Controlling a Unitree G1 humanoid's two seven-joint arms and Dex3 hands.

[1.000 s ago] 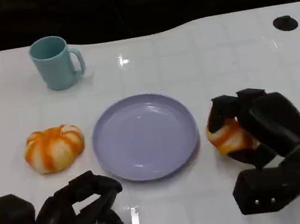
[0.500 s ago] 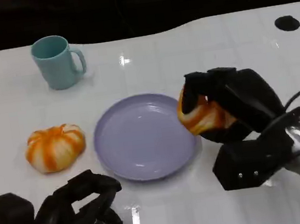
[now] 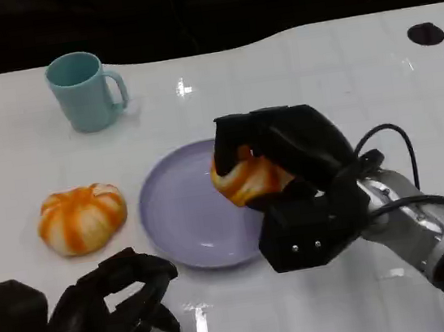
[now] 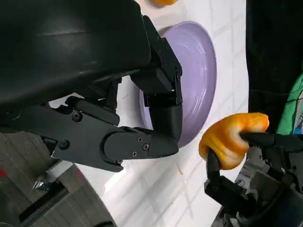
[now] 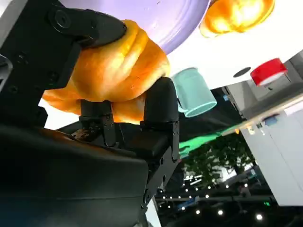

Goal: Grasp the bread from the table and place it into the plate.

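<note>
Over the right side of the purple plate (image 3: 187, 211) in the head view, the right hand (image 3: 282, 158) grips a bread roll (image 3: 248, 179); the left hand (image 3: 102, 313) hovers near the table's (image 3: 315, 64) edge, fingers curled on nothing, a second roll (image 3: 80, 218) and a mug (image 3: 85, 91) beyond. From the left wrist, its fingers (image 4: 137, 142) hold nothing, with the roll (image 4: 229, 139) off the plate's (image 4: 199, 75) rim. From the right wrist, fingers (image 5: 161, 109) clamp the roll (image 5: 113, 71).

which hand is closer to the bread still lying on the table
Left. The left hand hovers over the table just in front of the loose bread, apart from it. The right hand is over the plate, holding other bread.
</note>
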